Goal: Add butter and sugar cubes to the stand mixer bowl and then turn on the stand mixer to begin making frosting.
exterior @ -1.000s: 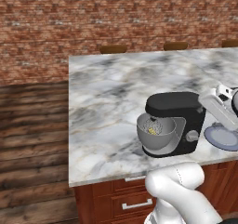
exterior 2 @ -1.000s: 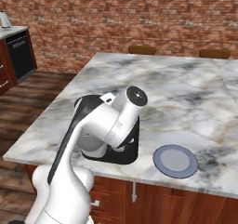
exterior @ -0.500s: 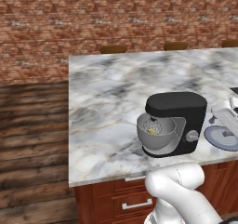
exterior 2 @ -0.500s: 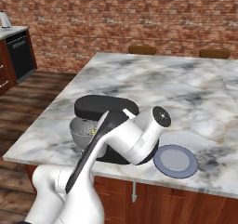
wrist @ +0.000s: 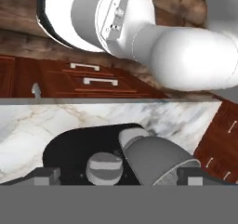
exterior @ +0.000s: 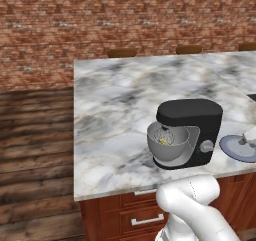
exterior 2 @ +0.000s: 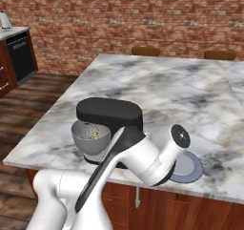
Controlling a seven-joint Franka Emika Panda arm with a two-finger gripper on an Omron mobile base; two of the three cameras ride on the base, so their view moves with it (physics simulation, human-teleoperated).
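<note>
Our pincer point(wrist: 118, 175) stands wide apart, holding nothing, silver knob point(wrist: 104, 168) dead ahead between the tips; risk: we graze the stand mixer point(exterior: 192, 130) head or nudge the blue-grey plate point(exterior 2: 187, 168) beside us, missing the knob

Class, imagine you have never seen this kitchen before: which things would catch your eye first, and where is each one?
The black stand mixer stands near the front edge of the marble island counter, its grey metal bowl holding something small and yellow under the whisk. Beside it on the counter lies a flat blue-grey plate. Behind everything runs a red brick wall.
</note>
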